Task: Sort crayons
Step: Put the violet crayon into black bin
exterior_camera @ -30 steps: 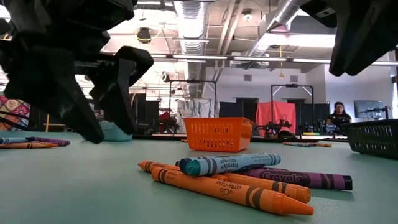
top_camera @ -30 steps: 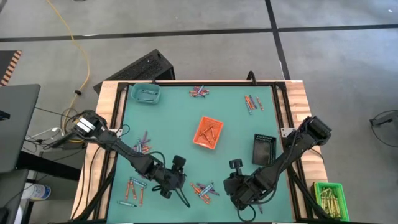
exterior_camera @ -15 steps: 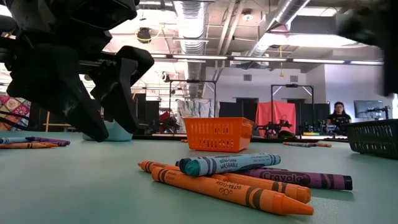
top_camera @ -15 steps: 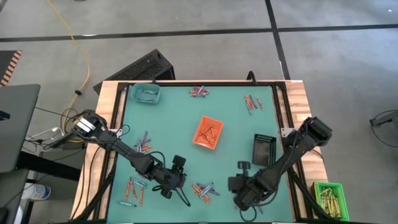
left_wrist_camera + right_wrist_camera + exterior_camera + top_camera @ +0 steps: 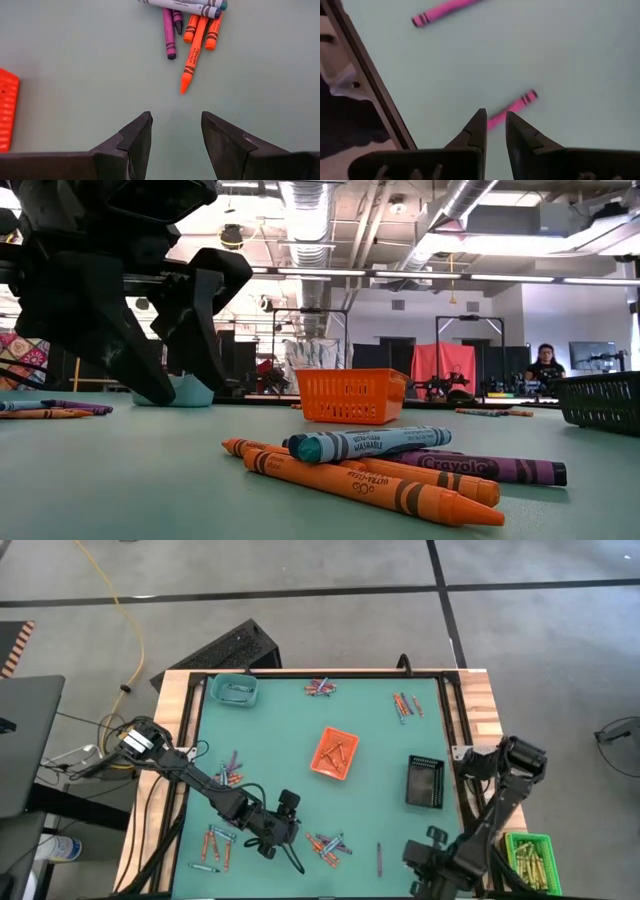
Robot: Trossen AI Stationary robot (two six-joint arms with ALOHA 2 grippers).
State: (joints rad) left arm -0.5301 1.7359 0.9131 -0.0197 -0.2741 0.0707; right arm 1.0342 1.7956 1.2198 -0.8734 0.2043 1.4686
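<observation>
The left gripper (image 5: pixel 176 131) stood over the green mat (image 5: pixel 370 750) at lower centre-left of the high view, fingers (image 5: pixel 137 135) spread with bare mat between them, holding nothing. The right gripper (image 5: pixel 494 127) sat at the lower right by the table's front edge, fingers parted by a narrow gap and gripping nothing.

The table had a wooden rim (image 5: pixel 485 705) and stood on grey concrete; the low view showed a workshop with ceiling ducts and a seated person (image 5: pixel 545 368) far right.

The crayons (image 5: pixel 192 30) were thin paper-wrapped sticks in orange, purple and blue-grey, some pink (image 5: pixel 512 110). One cluster (image 5: pixel 327 844) lay just right of the left gripper, another (image 5: pixel 218 842) to its left. A lone crayon (image 5: pixel 379 858) lay left of the right gripper. Others lay scattered at top centre (image 5: pixel 320 687) and upper right (image 5: pixel 405 704). An orange tray (image 5: pixel 335 753) sat mid-frame.
</observation>
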